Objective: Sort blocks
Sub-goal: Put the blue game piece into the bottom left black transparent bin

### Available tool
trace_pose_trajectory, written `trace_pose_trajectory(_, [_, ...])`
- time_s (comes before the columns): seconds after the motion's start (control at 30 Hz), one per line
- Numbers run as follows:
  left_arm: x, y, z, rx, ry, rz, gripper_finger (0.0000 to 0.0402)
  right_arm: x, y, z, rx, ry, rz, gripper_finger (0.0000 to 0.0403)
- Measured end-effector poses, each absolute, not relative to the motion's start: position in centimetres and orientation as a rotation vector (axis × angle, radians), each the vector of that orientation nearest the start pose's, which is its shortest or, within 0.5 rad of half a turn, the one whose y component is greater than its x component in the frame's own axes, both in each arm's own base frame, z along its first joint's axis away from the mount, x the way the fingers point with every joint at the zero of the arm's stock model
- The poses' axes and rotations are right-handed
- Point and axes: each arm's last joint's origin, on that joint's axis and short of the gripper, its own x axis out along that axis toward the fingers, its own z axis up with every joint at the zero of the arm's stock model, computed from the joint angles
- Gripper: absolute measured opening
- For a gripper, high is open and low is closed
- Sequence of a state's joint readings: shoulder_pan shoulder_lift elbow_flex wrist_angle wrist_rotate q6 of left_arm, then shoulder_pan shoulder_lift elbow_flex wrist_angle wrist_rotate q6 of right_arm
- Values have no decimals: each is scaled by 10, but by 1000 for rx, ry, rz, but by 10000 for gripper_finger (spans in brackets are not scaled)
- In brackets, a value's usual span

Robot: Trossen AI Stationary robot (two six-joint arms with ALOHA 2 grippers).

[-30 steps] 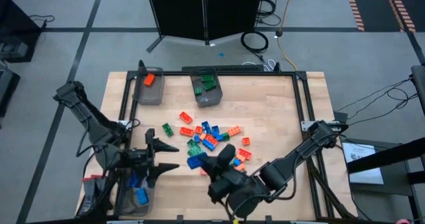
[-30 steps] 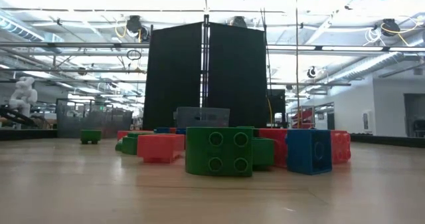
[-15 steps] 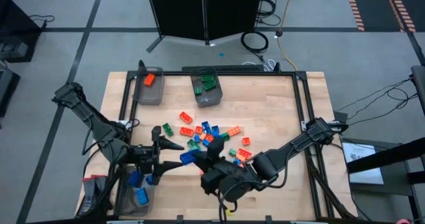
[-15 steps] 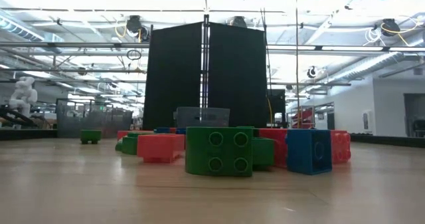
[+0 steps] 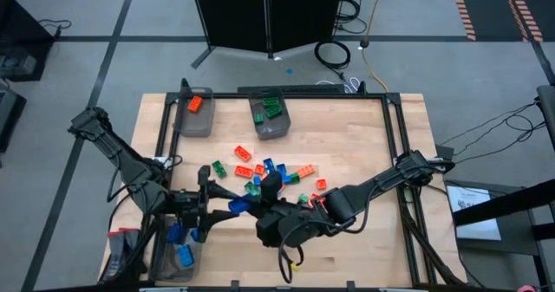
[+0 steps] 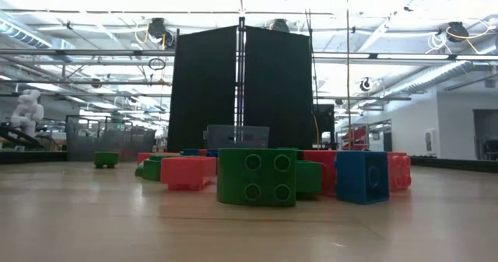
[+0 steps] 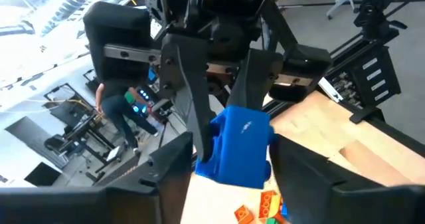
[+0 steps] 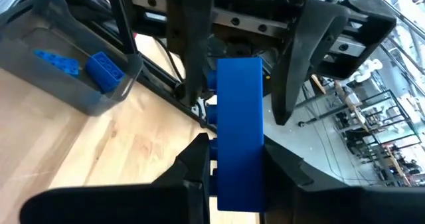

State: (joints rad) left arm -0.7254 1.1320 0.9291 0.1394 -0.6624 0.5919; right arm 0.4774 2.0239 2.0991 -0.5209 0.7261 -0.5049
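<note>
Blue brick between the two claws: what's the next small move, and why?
Probably close the left claw on the blue studded plastic brick before the right claw lets go. The right claw is clamped on the brick above the table, and the left claw's fingers flank it with gaps showing, so releasing now would likely drop it.

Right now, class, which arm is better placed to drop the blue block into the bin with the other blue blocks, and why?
The left. Its pincer is already around the blue block that the right pincer grips, and the bin holding blue blocks sits just by the left arm; the right arm reaches across the table.
</note>
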Motion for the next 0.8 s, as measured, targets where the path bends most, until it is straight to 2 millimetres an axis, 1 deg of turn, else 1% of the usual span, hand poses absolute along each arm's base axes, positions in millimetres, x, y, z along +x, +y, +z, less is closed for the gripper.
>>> trace_pose_trajectory(0.23, [201, -151, 346, 644, 38, -54, 95, 414, 192, 380, -743, 431, -152, 69])
trace_pose_trajectory(0.3, [201, -151, 346, 649, 39, -55, 79, 413, 192, 380, -721, 431, -153, 69])
trace_pose_trajectory(0.33, [201, -151, 346, 650, 40, -54, 78, 413, 192, 379, -715, 436, -153, 71])
trace_pose_trajectory(0.4, [201, -150, 346, 643, 41, -50, 78, 413, 190, 378, -705, 450, -158, 90])
trace_pose_trajectory(0.57, [201, -149, 345, 620, 53, -8, 79, 409, 186, 370, -716, 538, -178, 169])
trace_pose_trajectory(0.63, [201, -148, 343, 637, 83, 31, 83, 405, 185, 367, -732, 580, -204, 192])
trace_pose_trajectory(0.7, [199, -147, 340, 637, 120, 71, 84, 400, 185, 366, -735, 610, -239, 208])
trace_pose_trajectory(0.8, [195, -144, 332, 619, 212, 144, 86, 385, 187, 366, -736, 666, -265, 219])
